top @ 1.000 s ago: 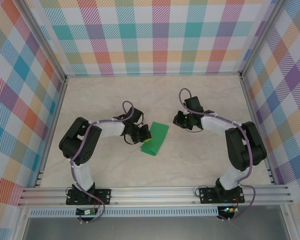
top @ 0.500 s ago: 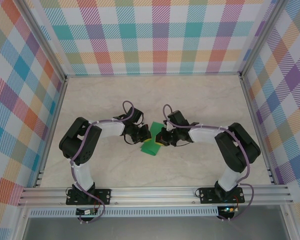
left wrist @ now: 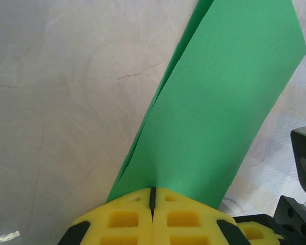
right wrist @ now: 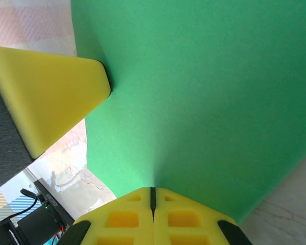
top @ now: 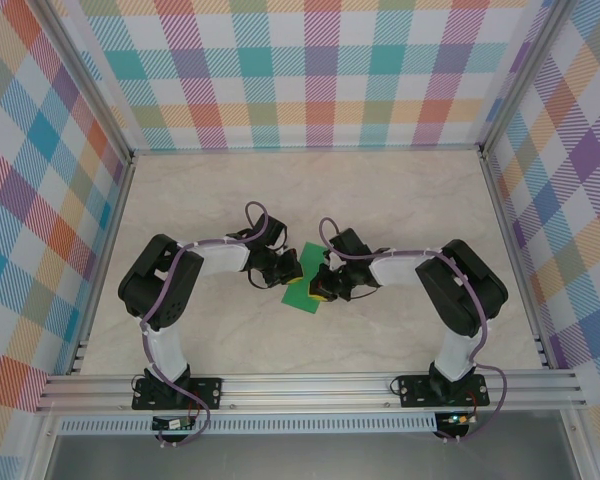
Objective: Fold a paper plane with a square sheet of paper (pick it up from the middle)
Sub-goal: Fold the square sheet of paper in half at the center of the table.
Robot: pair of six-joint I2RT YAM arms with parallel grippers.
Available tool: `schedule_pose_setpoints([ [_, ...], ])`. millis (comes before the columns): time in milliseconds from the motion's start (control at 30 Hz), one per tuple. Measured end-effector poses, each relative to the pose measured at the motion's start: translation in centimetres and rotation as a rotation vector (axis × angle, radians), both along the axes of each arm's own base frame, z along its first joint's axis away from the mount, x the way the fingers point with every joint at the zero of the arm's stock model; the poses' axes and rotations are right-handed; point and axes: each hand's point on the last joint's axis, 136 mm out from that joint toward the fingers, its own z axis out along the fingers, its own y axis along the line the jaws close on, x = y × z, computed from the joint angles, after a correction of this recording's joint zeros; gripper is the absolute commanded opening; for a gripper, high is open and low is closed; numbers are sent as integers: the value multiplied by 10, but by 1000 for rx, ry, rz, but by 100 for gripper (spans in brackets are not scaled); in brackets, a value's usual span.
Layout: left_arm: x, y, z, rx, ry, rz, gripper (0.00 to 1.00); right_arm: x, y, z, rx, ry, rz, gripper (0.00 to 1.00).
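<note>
we judge that the work is in the early folding steps. the square sheet of paper (left wrist: 219, 102) is not a single flat layer. in the left wrist view two green layers run up side by side from one crease, so it looks folded once in half, and no pointed nose of a plane is made yet. the sheet is near the middle of the table (top: 400, 200), between the two arms.

the left gripper (left wrist: 153, 192) is closed and rests on one edge of the folded sheet, with its yellow tips pressing down on the paper. the right gripper (right wrist: 153, 191) is closed and rests on the sheet too, from the opposite side. in its view one yellow finger (right wrist: 51, 97) of the left gripper touches the paper close by.

for the next move, we think one claw must keep the sheet steady while the other lifts off and takes a corner to bring it toward the centre crease. such thin paper will bend or slip easily, so the arms should not pull against each other.

some things we cannot make out. from above, the grippers cover much of the sheet. we cannot tell whether it rests on the table or is lifted, nor whether the two layers match at their edges. in both wrist views the far end of the sheet is cut off.
</note>
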Motion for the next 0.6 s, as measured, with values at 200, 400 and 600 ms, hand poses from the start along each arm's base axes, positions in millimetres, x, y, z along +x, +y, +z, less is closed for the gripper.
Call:
schedule_pose_setpoints([
  [200,0,0,0,0,0,0,0,-4,-3,-3,-15,-11,24,5],
  [400,0,0,0,0,0,0,0,-11,-15,-2,-61,-69,78,6],
  [600,0,0,0,0,0,0,0,-11,-9,12,-31,-130,131,7],
])
